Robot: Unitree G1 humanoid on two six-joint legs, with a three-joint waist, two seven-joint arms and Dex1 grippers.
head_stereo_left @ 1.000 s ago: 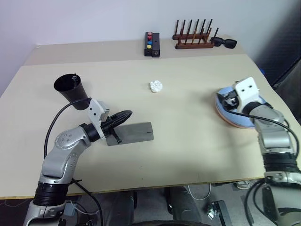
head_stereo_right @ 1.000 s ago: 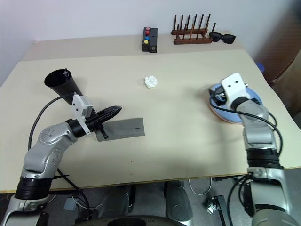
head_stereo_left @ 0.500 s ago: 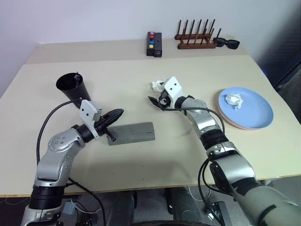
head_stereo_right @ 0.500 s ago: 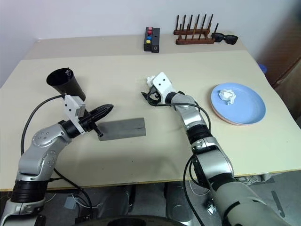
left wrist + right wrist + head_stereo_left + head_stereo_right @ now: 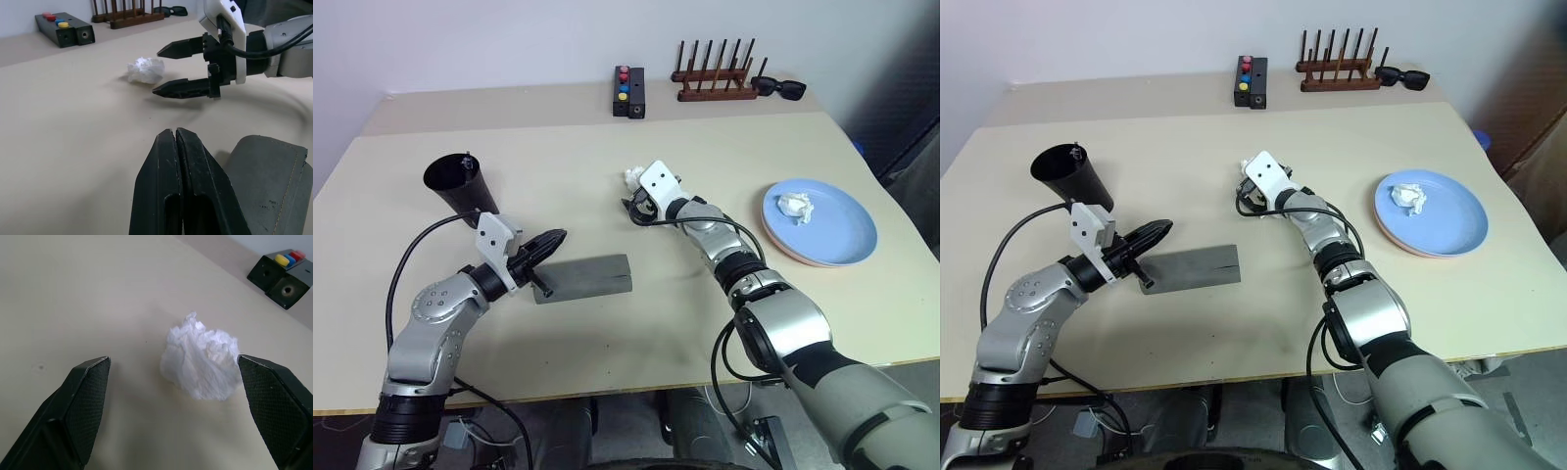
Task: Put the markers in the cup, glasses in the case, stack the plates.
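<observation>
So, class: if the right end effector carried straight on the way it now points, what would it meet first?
Most likely the crumpled white paper ball. It lies on the table just ahead of the open right end effector, roughly between its two fingers, with bare tabletop before it.

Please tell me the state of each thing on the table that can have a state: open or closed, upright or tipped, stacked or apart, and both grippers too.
Case: closed, lying flat.
Cup: upright, something slim sticking up inside.
Plates: stacked, blue on pink, a paper ball on top.
Second paper ball: loose on the table, untouched.
Left gripper: shut, empty, beside the case.
Right gripper: open, around the second paper ball.
Sunglasses: unfolded, by the rack.
</observation>
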